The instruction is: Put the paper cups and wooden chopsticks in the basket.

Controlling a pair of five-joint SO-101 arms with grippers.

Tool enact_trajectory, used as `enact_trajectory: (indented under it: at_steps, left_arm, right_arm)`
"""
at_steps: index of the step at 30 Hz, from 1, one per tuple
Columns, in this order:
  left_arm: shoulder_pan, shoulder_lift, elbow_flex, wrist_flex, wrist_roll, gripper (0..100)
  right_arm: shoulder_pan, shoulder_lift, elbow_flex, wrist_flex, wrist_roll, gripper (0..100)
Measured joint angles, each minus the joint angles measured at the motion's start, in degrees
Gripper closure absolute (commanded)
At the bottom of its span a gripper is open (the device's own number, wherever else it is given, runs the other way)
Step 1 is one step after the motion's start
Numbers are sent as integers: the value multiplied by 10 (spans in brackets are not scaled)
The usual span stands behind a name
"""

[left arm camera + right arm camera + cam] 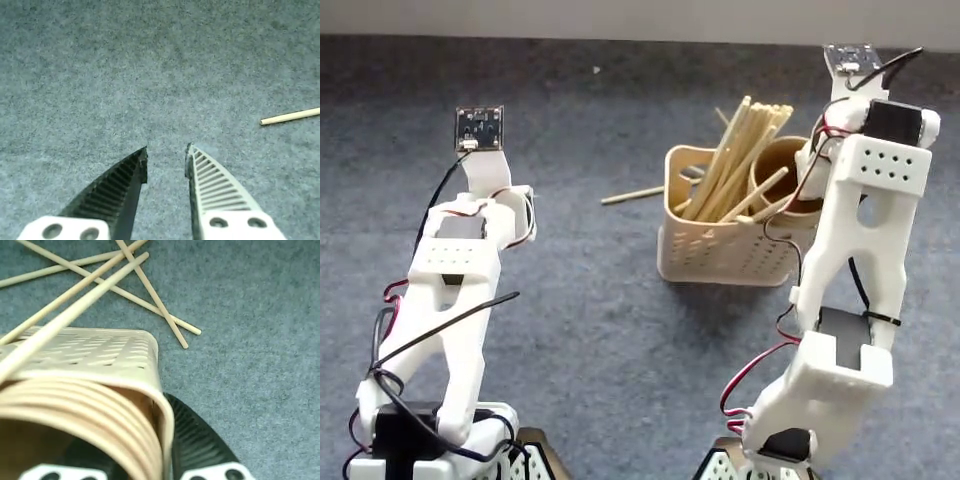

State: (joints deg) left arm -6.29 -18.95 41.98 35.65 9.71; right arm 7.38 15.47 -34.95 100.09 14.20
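Loose chopstick [632, 195] lies beside the empty left gripper [167, 148], on its basket [720, 262] side.

The left gripper hangs over bare bench [600, 330], jaws well apart and holding nothing. The loose chopstick lies flat, its long axis pointing roughly at the basket, with open room only around its near end; this arm is the nearer one. The right gripper [150, 435] sits at the rim of the paper cups [785, 160], which stand in the basket; whether it grips them I cannot tell.
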Motion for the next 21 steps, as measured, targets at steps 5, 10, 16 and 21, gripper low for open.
enact_trajectory:
  at_steps: [5,10,16,21]
  left_arm:
    - [0,0,0,0,0,846]
    - [0,0,0,0,0,846]
    - [0,0,0,0,0,846]
    - [0,0,0,0,0,846]
  right_arm:
    - [24,-34,42,4,20,995]
    - [69,-79,108,4,60,995]
    - [153,-119,123,4,105,995]
    - [214,-127,123,4,149,995]
